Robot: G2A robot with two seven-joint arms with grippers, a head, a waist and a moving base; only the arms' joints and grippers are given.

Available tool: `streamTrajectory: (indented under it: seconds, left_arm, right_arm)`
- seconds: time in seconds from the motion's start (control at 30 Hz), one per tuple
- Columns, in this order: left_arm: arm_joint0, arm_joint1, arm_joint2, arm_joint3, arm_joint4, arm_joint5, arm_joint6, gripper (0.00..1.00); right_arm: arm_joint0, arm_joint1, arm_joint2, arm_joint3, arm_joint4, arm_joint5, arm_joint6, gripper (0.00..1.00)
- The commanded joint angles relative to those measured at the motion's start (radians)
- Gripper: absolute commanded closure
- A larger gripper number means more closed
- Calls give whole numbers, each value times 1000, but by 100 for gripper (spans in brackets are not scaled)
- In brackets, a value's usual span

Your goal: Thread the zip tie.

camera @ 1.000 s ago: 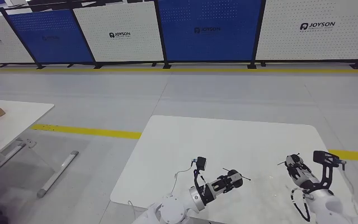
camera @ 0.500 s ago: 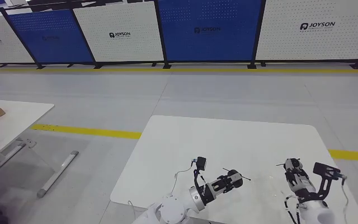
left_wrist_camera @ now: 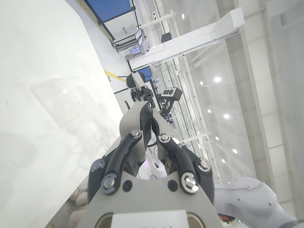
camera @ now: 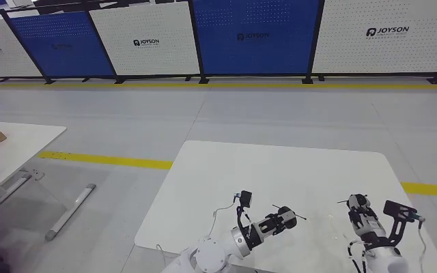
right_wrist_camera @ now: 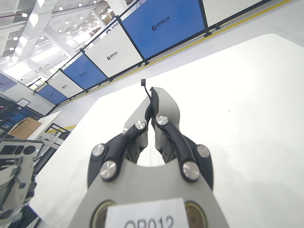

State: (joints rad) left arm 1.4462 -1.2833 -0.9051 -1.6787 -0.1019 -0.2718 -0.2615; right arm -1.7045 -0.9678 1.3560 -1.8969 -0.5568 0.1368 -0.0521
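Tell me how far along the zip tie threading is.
Done: the right gripper pinches the zip tie, head end sticking out. In hand: the left gripper is shut on a thin black strip, apart from the right. Left: bringing the ends together and threading.

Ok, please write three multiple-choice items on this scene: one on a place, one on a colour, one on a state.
1. Where is the head of the tie?
A) on the table
B) just past the tips of the right gripper
C) on the floor

2. What colour is the tie?
A) black
B) white
C) yellow

3. The right gripper is:
A) open
B) shut on nothing
C) shut on the tie

Key: 1B, the head sticks out beyond the fingertips; 2A, head and strap are both black; 3C, the fingers meet with the strap between them.
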Motion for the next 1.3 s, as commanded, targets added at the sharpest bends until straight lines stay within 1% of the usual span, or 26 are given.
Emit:
streamTrajectory:
  seconds: [0.0, 0.03, 0.07, 0.13, 0.33, 0.37, 0.4, 0.47, 0.6, 0.63, 0.73, 0.77, 0.8, 0.87, 0.93, 1.27]
  left_arm:
    - [-9, -2, 23, -13, 83, 33, 18, 100]
    - [-14, -3, 36, -17, 115, 52, 25, 100]
    - [-21, -5, 55, -20, 158, 82, 32, 100]
    - [-32, -11, 81, -25, 201, 116, 67, 100]
    - [-33, -12, 85, -25, 206, 120, 72, 100]
    - [-33, -12, 85, -25, 206, 120, 72, 100]
    - [-33, -12, 85, -25, 206, 120, 72, 100]
    - [-33, -12, 85, -25, 206, 120, 72, 100]
    - [-33, -12, 85, -25, 206, 120, 72, 100]
    - [-33, -12, 85, -25, 206, 120, 72, 100]
    - [-33, -12, 85, -25, 206, 120, 72, 100]
    - [-33, -12, 85, -25, 206, 120, 72, 100]
    - [-33, -12, 85, -25, 206, 120, 72, 100]
    - [-33, -12, 85, -25, 206, 120, 72, 100]
    - [-33, -12, 85, -25, 206, 120, 72, 100]
    - [-33, -12, 85, -25, 206, 120, 72, 100]
  right_arm:
    - [0, 0, 0, 0, 0, 0, 0, 100]
    - [0, 0, 0, 0, 0, 0, 0, 100]
    - [0, 0, 0, 0, 0, 0, 0, 100]
    - [0, 0, 0, 0, 0, 0, 0, 100]
    - [0, 0, 0, 0, 0, 0, 0, 100]
    - [1, 0, 0, -3, 8, -13, 8, 100]
    - [1, 1, 12, -1, 34, -58, 41, 100]
    - [-9, 4, 57, 8, 65, -111, 68, 100]
    - [-71, 14, 176, 25, 177, -287, 131, 100]
    - [-95, 18, 215, 34, 207, -342, 152, 100]
    - [-153, 23, 284, 53, 249, -465, 197, 100]
    - [-167, 24, 293, 51, 256, -477, 206, 100]
    - [-177, 25, 298, 44, 261, -477, 214, 100]
    - [-192, 26, 291, 35, 249, -477, 220, 100]
    - [-192, 26, 281, 36, 233, -477, 221, 100]
    - [-191, 26, 281, 36, 234, -474, 219, 100]
